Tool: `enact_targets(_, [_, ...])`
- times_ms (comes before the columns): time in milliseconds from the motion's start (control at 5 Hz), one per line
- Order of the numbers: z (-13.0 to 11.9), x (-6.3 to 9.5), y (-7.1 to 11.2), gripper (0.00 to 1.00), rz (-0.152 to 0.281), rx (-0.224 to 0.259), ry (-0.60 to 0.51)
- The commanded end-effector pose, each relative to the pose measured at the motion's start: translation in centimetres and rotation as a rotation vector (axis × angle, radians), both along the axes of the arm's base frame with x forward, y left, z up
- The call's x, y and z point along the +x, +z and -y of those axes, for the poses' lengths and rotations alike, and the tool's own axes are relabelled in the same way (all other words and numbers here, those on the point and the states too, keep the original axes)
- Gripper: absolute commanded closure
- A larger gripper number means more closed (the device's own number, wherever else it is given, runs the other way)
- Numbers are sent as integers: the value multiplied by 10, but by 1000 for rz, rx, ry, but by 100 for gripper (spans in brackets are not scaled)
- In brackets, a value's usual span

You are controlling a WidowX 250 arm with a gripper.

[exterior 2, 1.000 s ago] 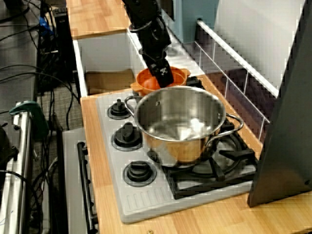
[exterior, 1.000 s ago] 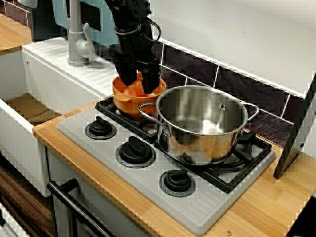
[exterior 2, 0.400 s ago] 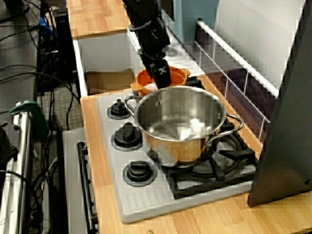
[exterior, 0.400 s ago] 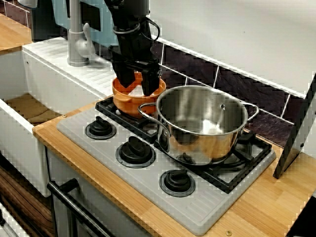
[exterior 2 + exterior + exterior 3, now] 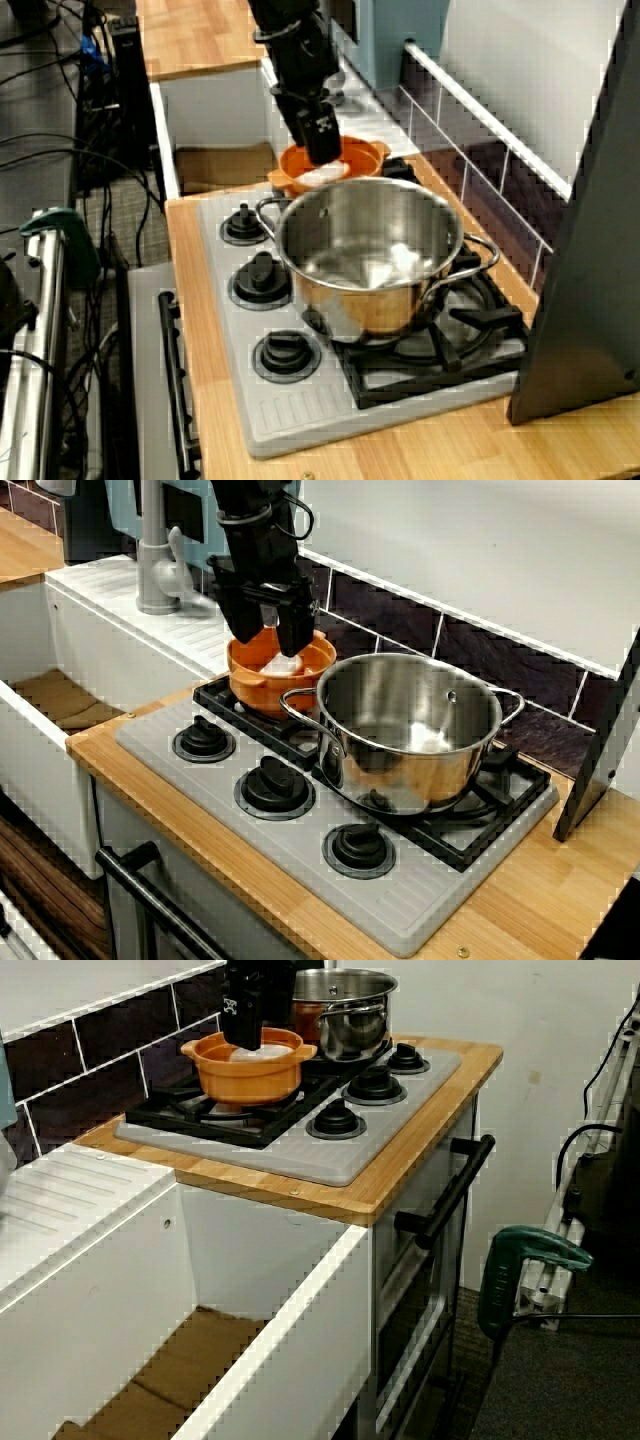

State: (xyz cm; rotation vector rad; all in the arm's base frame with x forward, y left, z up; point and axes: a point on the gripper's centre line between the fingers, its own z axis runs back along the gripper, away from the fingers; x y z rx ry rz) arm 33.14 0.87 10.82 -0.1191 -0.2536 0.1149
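The hand (image 5: 266,628) hangs just over the orange bowl (image 5: 248,685). Its two black fingers (image 5: 294,632) are spread wide with nothing gripped between them, and the tips are down near the bowl's rim. A white lump (image 5: 282,665) lies inside the bowl, under the fingers; in the view from across the sink it shows pale against the orange wall. The bowl sits on the black grate (image 5: 225,695) of the grey stove top (image 5: 300,852). A steel pot (image 5: 410,765) stands just beside the bowl on the same grate, its near handle close to the bowl's rim. Three black knobs (image 5: 274,786) run in a row in front of the bowl. A grey faucet (image 5: 155,565) rises beyond the bowl, and the wooden bench (image 5: 520,910) carries the stove.
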Motion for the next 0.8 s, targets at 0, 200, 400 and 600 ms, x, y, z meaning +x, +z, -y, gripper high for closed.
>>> enact_targets(0, [-2, -15, 45, 0, 34, -23, 43])
enact_targets(200, [2, -21, 52, 0, 34, -31, 31])
enact_targets(400, [3, -27, 57, 0, 41, -35, 27])
enact_targets(600, [2, -34, 58, 0, 38, -26, 37])
